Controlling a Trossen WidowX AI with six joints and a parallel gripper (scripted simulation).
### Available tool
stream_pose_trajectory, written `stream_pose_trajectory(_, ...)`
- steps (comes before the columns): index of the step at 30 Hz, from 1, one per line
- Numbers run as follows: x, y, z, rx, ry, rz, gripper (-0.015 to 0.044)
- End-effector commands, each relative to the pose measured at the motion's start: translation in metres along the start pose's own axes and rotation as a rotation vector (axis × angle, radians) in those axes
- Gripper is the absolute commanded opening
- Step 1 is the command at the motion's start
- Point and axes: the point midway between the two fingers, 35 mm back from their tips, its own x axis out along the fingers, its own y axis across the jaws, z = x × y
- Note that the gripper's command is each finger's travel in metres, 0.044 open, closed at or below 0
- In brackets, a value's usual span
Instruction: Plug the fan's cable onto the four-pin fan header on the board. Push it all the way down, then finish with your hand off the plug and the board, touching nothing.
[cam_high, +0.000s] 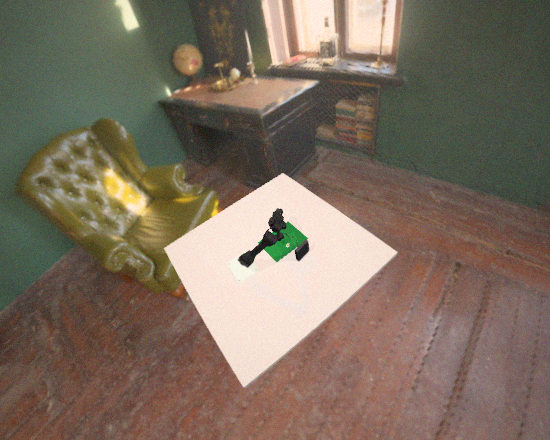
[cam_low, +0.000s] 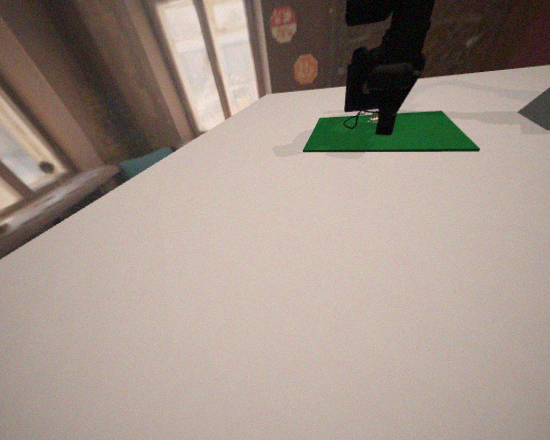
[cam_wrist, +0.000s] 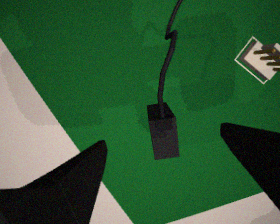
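Note:
The fan's black plug (cam_wrist: 166, 140) stands on the green board (cam_high: 277, 254) (cam_low: 430, 136) (cam_wrist: 75, 95) near the board's corner, its cable (cam_wrist: 163, 75) (cam_low: 351, 127) rising from its top. My gripper (cam_wrist: 162, 137) (cam_high: 280, 237) is open, one finger on each side of the plug with a gap on both sides. In the exterior view the dark gripper and plug merge, so their contact cannot be told. The white four-pin header (cam_wrist: 257, 62) (cam_low: 373, 119) (cam_high: 287, 245) is up and right of the plug in the wrist view, its pins bare.
The dark fan (cam_high: 302, 251) (cam_low: 353, 90) stands upright by the board's edge, partly behind the gripper in the exterior view. A grey angular block (cam_low: 541, 111) is at the right edge of that view. A pale patch (cam_high: 240, 270) lies by the arm's base on the white table (cam_high: 280, 325).

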Motion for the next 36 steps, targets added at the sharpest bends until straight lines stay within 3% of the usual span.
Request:
stream_pose_trajectory(1, 0.01, 0.0, -0.003, -0.012, 0.003, -0.008, 0.044)
stream_pose_trajectory(13, 0.018, -0.001, -0.003, -0.012, 0.003, -0.009, 0.044)
stream_pose_trajectory(30, 0.016, -0.001, -0.002, -0.003, 0.002, -0.004, 0.0)
stream_pose_trajectory(34, 0.013, 0.0, -0.002, -0.003, 0.002, -0.004, 0.0)
stream_pose_trajectory(36, -0.009, 0.001, -0.001, -0.008, 0.003, -0.004, 0.0)
